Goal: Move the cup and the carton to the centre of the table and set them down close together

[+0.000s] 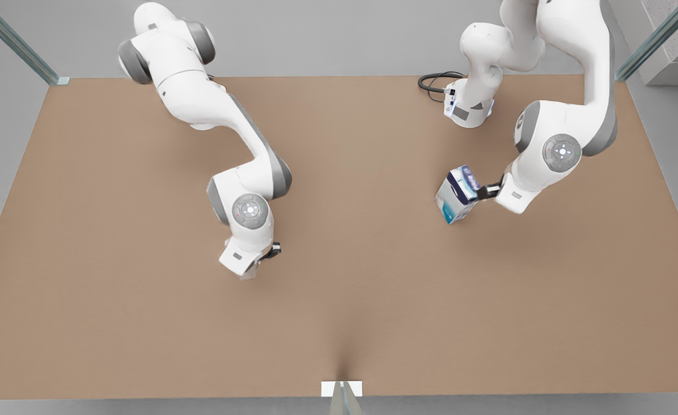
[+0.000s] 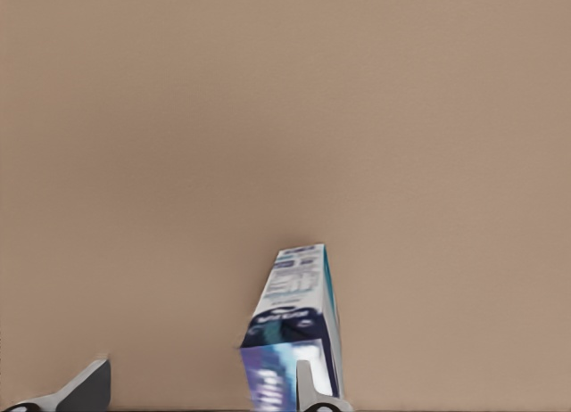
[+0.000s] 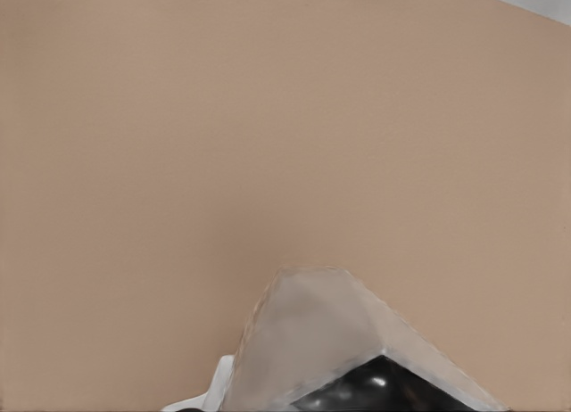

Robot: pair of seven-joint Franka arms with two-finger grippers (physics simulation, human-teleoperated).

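From the front view, the left gripper [image 1: 483, 191] sits toward the front view's right, its dark fingers clamped on the dark blue top end of the carton [image 1: 457, 194], which is still resting on the brown top. The left wrist view shows what that angle hides: the carton [image 2: 297, 327] runs away from the camera with small print on its side panel, one pale finger [image 2: 306, 387] lies against its blue end, and a second finger [image 2: 86, 387] stands well off to the side against bare table [image 2: 285, 118]. The right gripper [image 1: 259, 260] is toward the front view's left, pointing down under its white wrist, with a pale greyish shape just visible below it; from there I cannot tell what it is. The right wrist view settles that: the pale grey faceted cup [image 3: 312, 341] sits right up against the camera, its dark interior showing at the rim, held above the table [image 3: 268, 118] in the right gripper, which is clasped on it, though the fingers themselves are mostly hidden by the cup. The cup and carton are well apart, each on its own side of the table's middle.
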